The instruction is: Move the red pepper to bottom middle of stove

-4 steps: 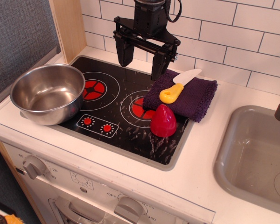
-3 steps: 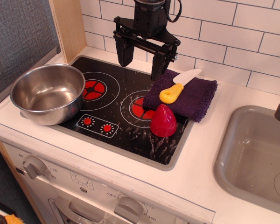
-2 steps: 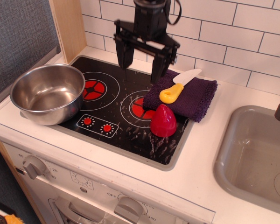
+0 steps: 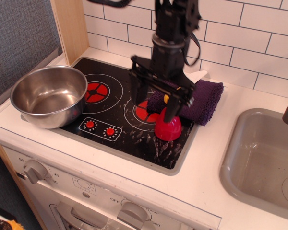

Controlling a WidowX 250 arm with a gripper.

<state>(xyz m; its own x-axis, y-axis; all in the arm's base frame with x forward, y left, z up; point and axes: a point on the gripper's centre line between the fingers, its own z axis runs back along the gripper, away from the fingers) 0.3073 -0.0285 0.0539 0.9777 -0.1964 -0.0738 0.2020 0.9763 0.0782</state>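
The red pepper (image 4: 167, 130) stands upright on the front right part of the black stove (image 4: 129, 138), just in front of the right burner mark. My gripper (image 4: 155, 110) is open and hangs low over the right burner, just behind and left of the pepper. Its right finger (image 4: 174, 108) reaches down to the pepper's top and hides the tip; whether it touches I cannot tell. The left finger (image 4: 138, 91) is over the burner.
A steel bowl (image 4: 48, 96) sits on the stove's left edge. A purple cloth (image 4: 202, 103) lies at the stove's back right, with a toy knife (image 4: 198, 75) on it, mostly hidden by the arm. A grey sink (image 4: 261, 163) is at the right. The tiled wall is close behind.
The gripper has come forward, right and down from the back of the stove to just behind the pepper, still open. The pepper has not moved.
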